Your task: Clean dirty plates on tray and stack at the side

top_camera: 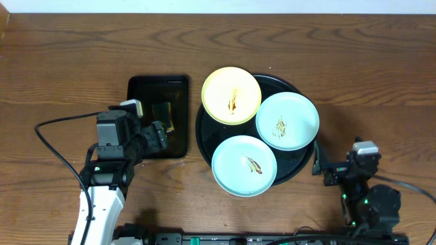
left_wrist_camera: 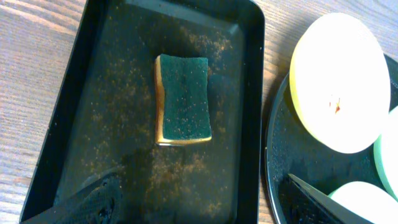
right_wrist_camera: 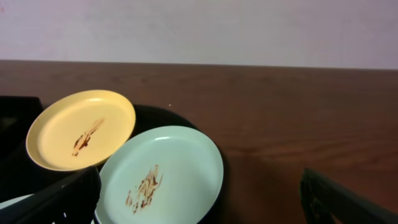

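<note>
Three plates lie on the round black tray (top_camera: 289, 87), each smeared brown in the centre: a pale yellow one (top_camera: 231, 95) at the back left, a mint one (top_camera: 287, 120) at the right, and a mint one (top_camera: 244, 165) at the front. My left gripper (top_camera: 158, 134) hovers open over the near end of a small rectangular tray, empty; its fingers (left_wrist_camera: 87, 202) frame the bottom of the left wrist view. Right of the round tray, my right gripper (top_camera: 325, 170) stands open and empty. In the right wrist view it faces the right-hand mint plate (right_wrist_camera: 161, 171) and the yellow plate (right_wrist_camera: 81, 127).
The rectangular black tray (top_camera: 158, 79) left of the round one holds a green and yellow sponge (left_wrist_camera: 182, 99). A black cable (top_camera: 51, 139) loops over the table at the left. Bare wood lies behind and to the right of the trays.
</note>
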